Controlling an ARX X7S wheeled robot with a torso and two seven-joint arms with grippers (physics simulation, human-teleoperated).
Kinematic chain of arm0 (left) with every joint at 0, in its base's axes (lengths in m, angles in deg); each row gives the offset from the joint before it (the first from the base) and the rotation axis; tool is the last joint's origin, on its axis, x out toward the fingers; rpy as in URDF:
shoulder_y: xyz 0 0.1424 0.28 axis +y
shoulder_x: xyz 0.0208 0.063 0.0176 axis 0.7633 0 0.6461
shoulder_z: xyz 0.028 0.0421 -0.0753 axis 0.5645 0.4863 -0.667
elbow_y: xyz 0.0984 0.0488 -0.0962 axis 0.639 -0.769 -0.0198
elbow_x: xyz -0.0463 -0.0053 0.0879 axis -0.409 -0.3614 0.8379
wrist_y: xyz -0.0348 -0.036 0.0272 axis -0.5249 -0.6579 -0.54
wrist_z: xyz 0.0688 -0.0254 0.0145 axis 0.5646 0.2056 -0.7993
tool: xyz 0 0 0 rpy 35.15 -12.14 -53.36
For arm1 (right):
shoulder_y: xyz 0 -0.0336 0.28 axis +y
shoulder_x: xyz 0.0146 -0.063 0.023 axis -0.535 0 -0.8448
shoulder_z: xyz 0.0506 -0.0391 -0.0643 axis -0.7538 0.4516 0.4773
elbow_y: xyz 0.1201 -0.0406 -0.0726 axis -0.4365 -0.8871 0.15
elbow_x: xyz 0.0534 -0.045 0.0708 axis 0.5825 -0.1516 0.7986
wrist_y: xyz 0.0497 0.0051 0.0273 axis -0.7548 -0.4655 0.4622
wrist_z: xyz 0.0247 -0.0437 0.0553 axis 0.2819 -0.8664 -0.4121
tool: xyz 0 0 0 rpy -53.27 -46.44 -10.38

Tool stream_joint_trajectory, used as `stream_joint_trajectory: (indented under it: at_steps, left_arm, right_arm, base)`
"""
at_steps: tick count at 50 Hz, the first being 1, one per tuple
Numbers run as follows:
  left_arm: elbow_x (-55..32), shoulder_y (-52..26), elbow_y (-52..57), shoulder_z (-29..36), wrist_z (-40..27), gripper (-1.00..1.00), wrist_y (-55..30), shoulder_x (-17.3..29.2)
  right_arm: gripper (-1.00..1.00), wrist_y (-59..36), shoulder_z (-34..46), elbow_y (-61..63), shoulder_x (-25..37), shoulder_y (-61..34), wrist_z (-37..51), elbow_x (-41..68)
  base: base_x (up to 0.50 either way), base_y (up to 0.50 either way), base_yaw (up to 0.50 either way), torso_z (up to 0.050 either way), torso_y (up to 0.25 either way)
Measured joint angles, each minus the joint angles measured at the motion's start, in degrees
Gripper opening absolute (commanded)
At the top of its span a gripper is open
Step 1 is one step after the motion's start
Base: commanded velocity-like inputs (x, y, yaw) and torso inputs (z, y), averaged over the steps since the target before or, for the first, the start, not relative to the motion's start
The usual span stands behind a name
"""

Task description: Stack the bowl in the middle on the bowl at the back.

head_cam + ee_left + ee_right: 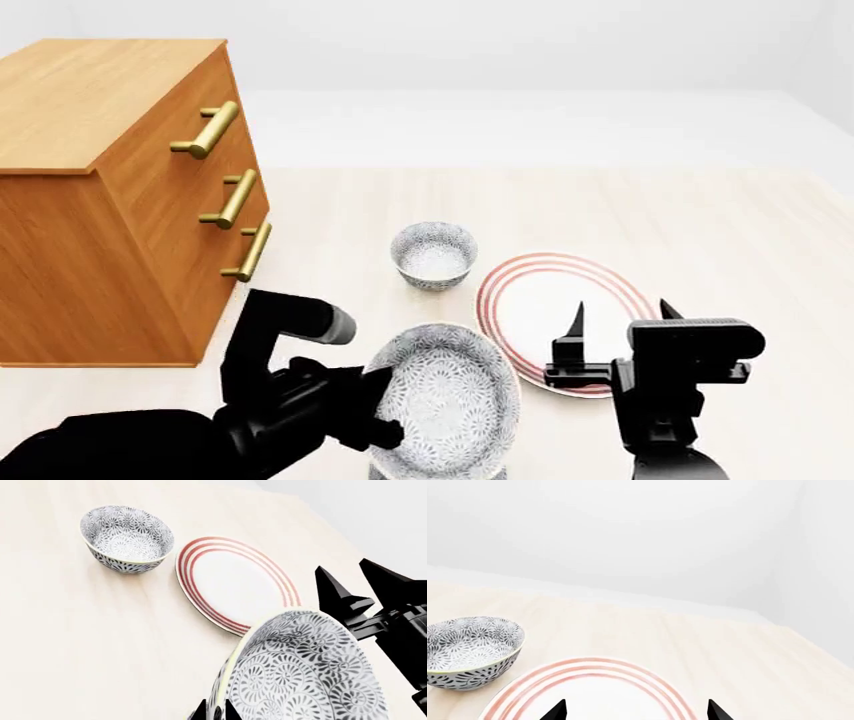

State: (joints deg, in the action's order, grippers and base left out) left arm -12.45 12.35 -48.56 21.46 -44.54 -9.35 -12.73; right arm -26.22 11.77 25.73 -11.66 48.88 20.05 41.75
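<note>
Head view shows the risks best, and most of them sit with the left gripper (380,405), which pinches the near rim of the bowl in the middle (443,400) and carries it clear of the table (721,220). That bowl hangs tilted, gripped only at one edge, so I judge it could swing or slip out during the reach forward. It may also land off-centre and tip the bowl at the back (434,255), which stands upright further away, just left of the plate (554,300). A low pass might clip that far rim and push it along. Further right, the right gripper (621,318) hovers above the plate's near part, jaws spread and holding nothing; it is near the carrying path, so a bump seems possible. The dresser (120,190) at far left is well apart. Both bowls look empty, showing only speckled insides, and the plate is bare. A third bowl is partly visible beneath the held one.
</note>
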Motion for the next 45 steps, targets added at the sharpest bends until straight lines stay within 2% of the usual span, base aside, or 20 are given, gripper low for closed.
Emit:
stream_joint_trajectory:
  at_steps: [45]
  left_arm:
    - [-7.57,5.94,-1.80,6.78,-5.67,-1.00,5.80,2.87]
  right_arm:
    - [1.00,1.59,0.04,-2.12,0.39,0.11,0.93,1.32]
  base:
    - [0.00,0.00,0.00,0.000,0.000]
